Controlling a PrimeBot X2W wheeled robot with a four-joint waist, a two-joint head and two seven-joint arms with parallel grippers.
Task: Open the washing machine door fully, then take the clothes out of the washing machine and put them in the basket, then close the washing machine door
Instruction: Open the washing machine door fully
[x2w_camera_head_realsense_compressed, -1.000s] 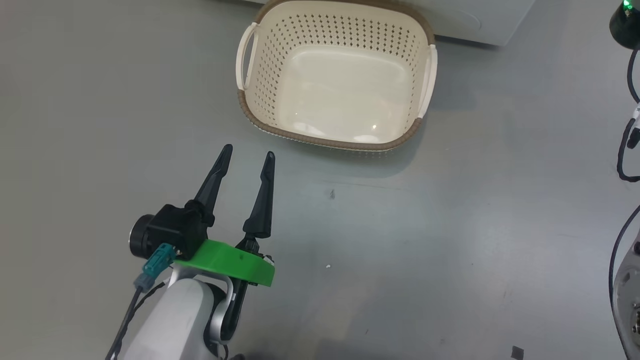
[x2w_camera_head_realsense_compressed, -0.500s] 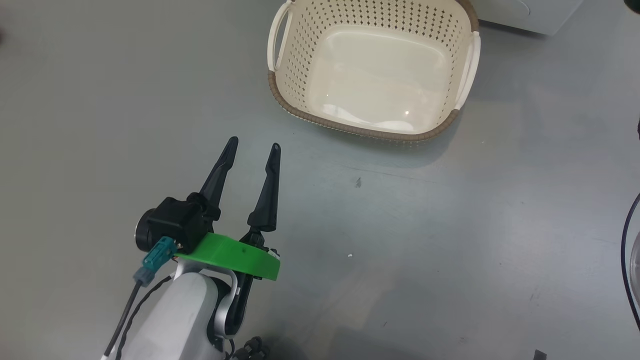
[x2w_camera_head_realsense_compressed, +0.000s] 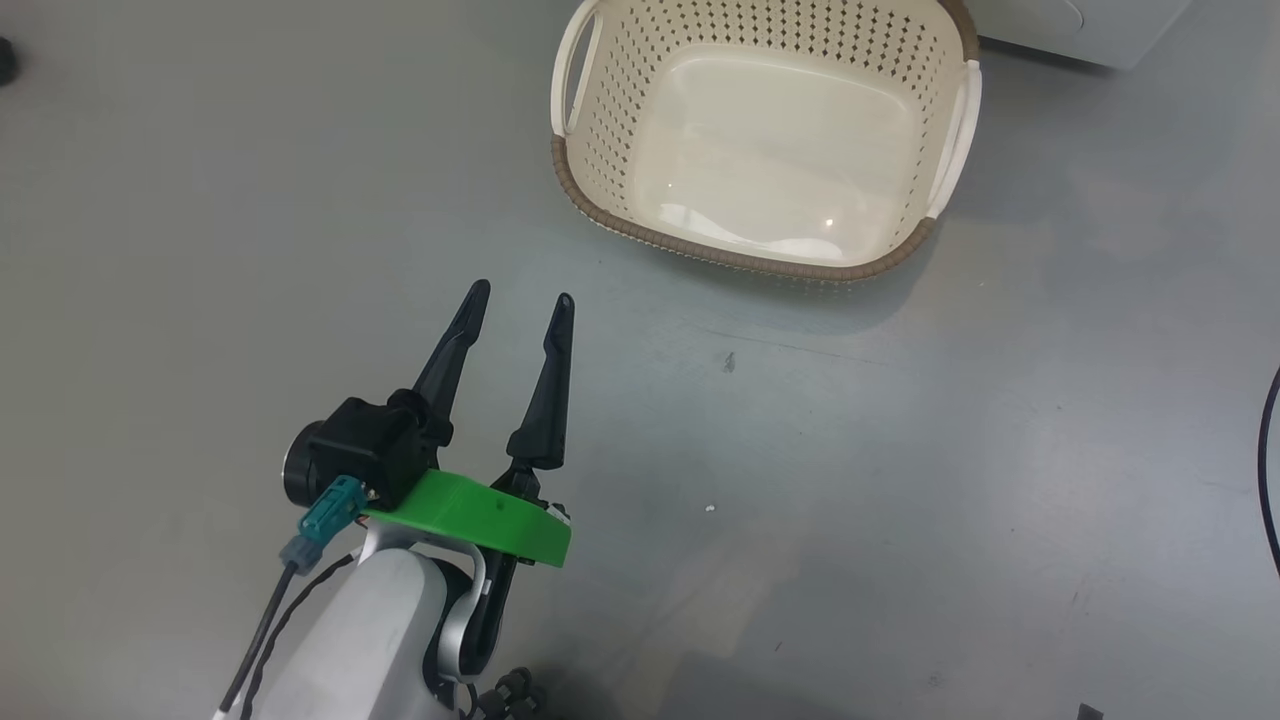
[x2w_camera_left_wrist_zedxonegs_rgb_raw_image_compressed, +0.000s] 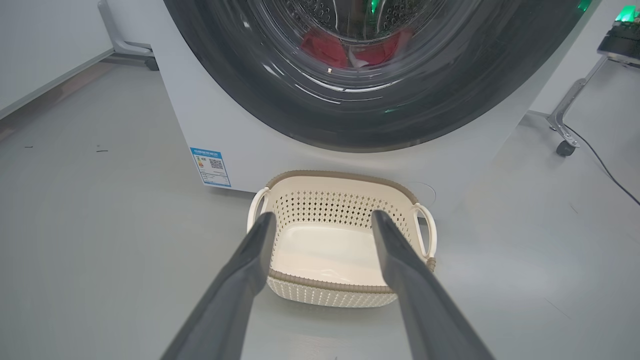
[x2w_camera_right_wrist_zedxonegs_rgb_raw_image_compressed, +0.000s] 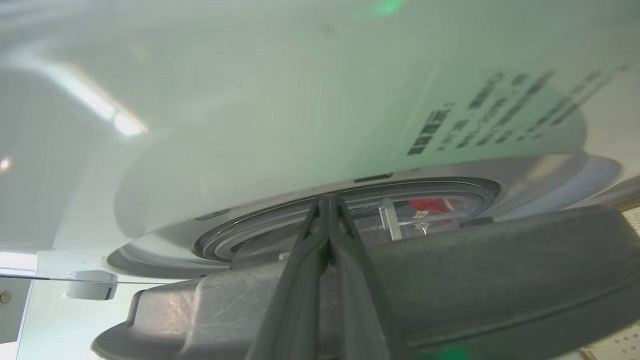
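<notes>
Washer (x2w_camera_left_wrist_zedxonegs_rgb_raw_image_compressed: 200, 115) white, front facing left wrist view. Door (x2w_camera_left_wrist_zedxonegs_rgb_raw_image_compressed: 240, 75) black-rimmed; right wrist view shows gap between its rim and washer front. Basket (x2w_camera_left_wrist_zedxonegs_rgb_raw_image_compressed: 345, 175) on floor just before washer, below door, empty. Clothes (x2w_camera_left_wrist_zedxonegs_rgb_raw_image_compressed: 325, 47) red, inside drum behind glass. Left gripper (x2w_camera_head_realsense_compressed: 524, 292) spread wide, grasping nothing, above floor, near basket, apart. Right gripper (x2w_camera_right_wrist_zedxonegs_rgb_raw_image_compressed: 326, 199) clenched empty, tips at door edge; clothes beyond.

The clothes (x2w_camera_left_wrist_zedxonegs_rgb_raw_image_compressed: 325, 47) blur behind the cropped washing machine door (x2w_camera_left_wrist_zedxonegs_rgb_raw_image_compressed: 225, 75).
</notes>
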